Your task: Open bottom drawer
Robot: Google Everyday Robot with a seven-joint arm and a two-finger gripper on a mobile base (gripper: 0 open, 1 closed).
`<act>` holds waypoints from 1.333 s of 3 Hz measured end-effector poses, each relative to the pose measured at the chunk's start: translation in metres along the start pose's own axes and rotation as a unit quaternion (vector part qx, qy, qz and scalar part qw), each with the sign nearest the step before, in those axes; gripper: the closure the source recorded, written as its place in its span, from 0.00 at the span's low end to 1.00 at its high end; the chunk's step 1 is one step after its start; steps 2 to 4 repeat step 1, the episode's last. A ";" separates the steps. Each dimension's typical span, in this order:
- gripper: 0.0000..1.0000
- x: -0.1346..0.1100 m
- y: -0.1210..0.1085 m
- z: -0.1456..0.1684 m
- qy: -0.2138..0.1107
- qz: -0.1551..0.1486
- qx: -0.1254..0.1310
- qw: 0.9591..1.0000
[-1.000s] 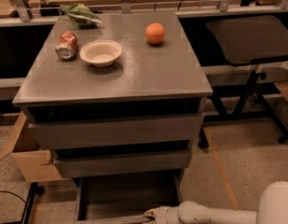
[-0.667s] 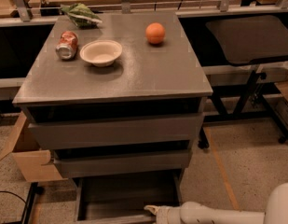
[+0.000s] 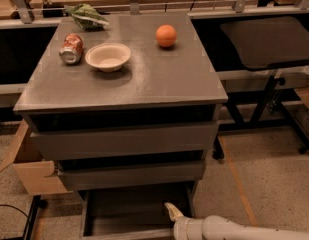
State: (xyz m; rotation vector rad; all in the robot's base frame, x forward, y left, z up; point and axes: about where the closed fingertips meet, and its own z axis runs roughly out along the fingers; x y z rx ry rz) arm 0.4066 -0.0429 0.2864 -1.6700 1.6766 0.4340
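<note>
Smooth pale gripper [image 3: 171, 210] sits above the front edge of the dark, box-shaped bottom drawer [image 3: 125, 211].

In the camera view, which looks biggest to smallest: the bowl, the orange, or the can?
1. bowl, largest
2. can, next
3. orange, smallest, though nearly like the can
The tool is down at the open bottom drawer.

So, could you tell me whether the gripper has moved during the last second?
Yes. The gripper has moved from the front panel of the bottom drawer upward.

Grey tabletop [image 3: 159, 79], can [image 3: 71, 49], bowl [image 3: 108, 57], orange [image 3: 166, 36], green item [image 3: 86, 15]
</note>
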 end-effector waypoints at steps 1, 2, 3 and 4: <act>0.00 -0.018 -0.012 -0.045 0.017 -0.011 0.039 0.999; 0.00 -0.018 -0.012 -0.045 0.017 -0.011 0.039 0.999; 0.00 -0.018 -0.012 -0.045 0.017 -0.011 0.039 0.999; 0.00 -0.018 -0.012 -0.045 0.017 -0.011 0.039 0.999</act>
